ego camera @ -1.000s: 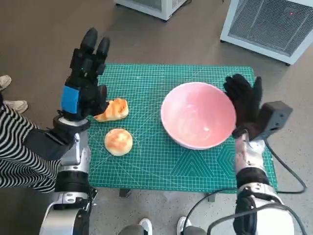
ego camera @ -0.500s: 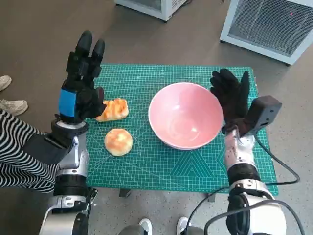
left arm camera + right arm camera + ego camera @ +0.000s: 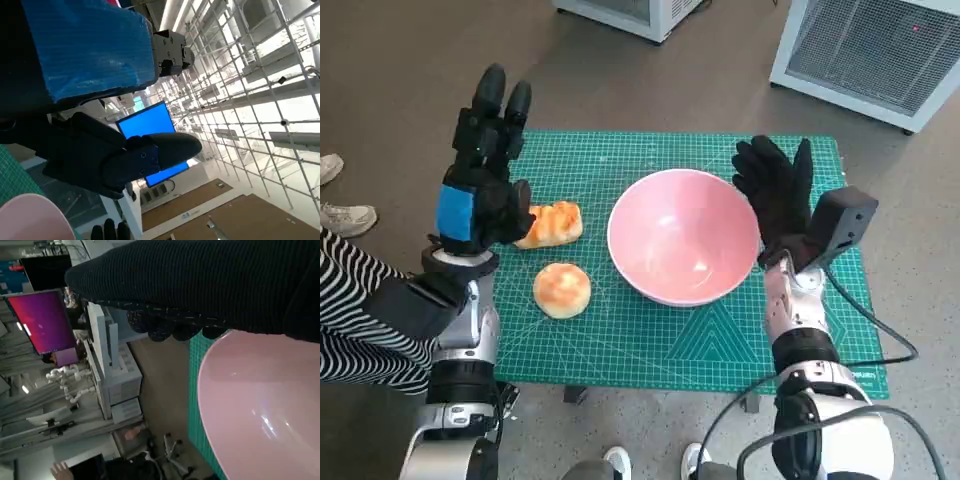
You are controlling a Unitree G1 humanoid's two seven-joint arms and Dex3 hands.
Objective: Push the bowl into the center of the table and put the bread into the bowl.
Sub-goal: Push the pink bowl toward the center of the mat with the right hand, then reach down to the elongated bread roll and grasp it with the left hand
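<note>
A pink bowl [image 3: 682, 238] sits on the green mat [image 3: 620, 330], at the middle. My right hand [image 3: 776, 198] presses flat against the bowl's right rim, fingers spread and holding nothing. The bowl [image 3: 260, 410] fills much of the right wrist view under the glove [image 3: 210, 285]. Two breads lie left of the bowl: an elongated one [image 3: 552, 224] and a round bun [image 3: 562, 289]. My left hand [image 3: 482, 170] is raised above the mat's left edge, fingers pointing up, with nothing in it. The bowl's rim [image 3: 30, 217] shows in the left wrist view below the left hand [image 3: 100, 145].
White appliances [image 3: 865, 50] stand on the floor beyond the table's far right corner. A person's striped sleeve [image 3: 360, 310] and shoes [image 3: 345, 215] are at the left. A cable [image 3: 880, 340] runs from my right wrist camera over the mat's right edge.
My right hand has pushed the bowl leftward toward the middle of the mat. My left hand has stayed raised, shifting slightly left.
</note>
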